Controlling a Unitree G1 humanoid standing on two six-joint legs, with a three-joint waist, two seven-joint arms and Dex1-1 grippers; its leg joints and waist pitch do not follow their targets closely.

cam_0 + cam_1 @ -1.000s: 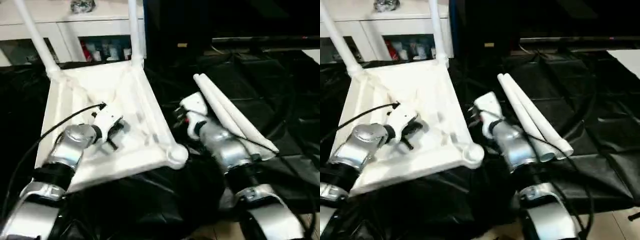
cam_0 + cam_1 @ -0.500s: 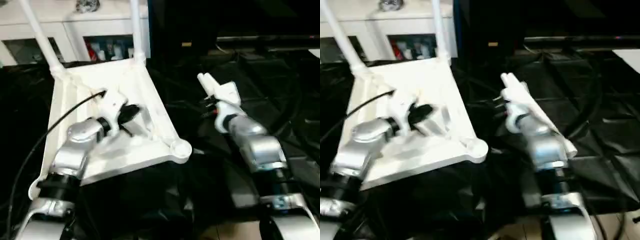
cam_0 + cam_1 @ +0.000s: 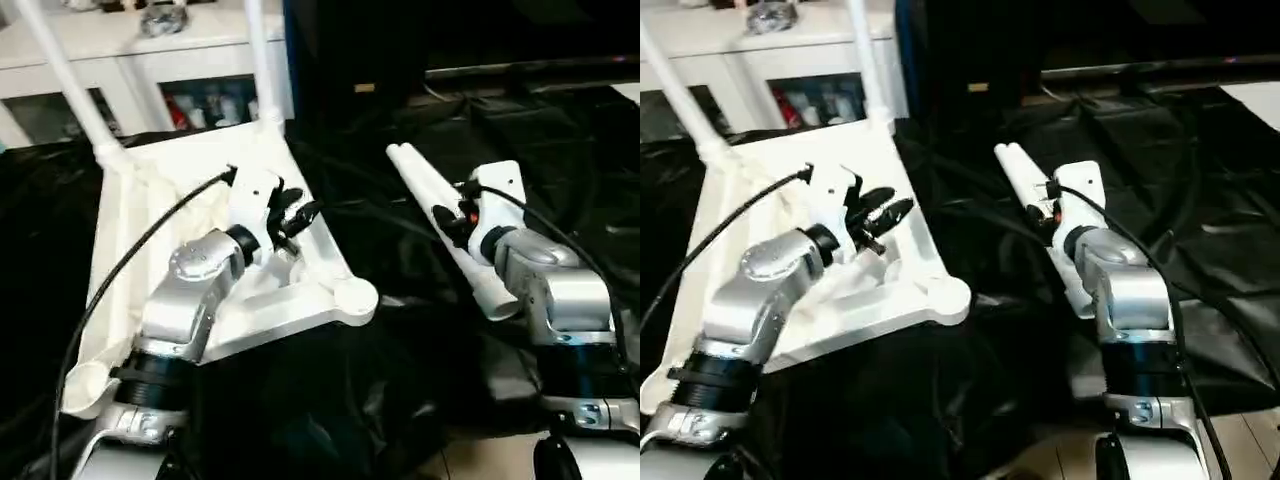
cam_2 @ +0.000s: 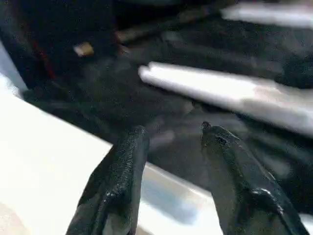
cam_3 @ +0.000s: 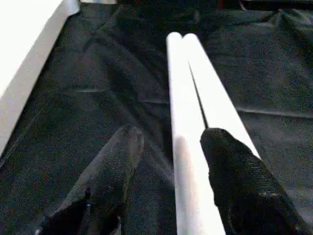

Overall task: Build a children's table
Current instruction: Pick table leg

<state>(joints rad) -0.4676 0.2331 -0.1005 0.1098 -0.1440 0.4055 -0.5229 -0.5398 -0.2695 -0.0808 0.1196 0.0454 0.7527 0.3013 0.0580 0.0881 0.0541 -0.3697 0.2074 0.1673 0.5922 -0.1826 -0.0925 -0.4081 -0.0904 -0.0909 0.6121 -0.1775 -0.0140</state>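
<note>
Black sheeting [image 3: 400, 400] underfoot, white cabinet [image 3: 150, 60] behind. Upside-down top [image 3: 130, 260] on the left, two legs [image 3: 75, 85] upright in its far sockets; two loose legs [image 3: 1025, 190] side by side on the right. Left gripper [image 4: 171, 142] parted, empty, over the top's edge. Right gripper [image 5: 168, 147] parted above one loose leg.

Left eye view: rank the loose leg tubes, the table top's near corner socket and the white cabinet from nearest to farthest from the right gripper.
1. Loose leg tubes: directly under the right gripper, on the black sheet.
2. Near corner socket: off to the gripper's left, on the table top.
3. White cabinet: far back, behind the table top.
</note>
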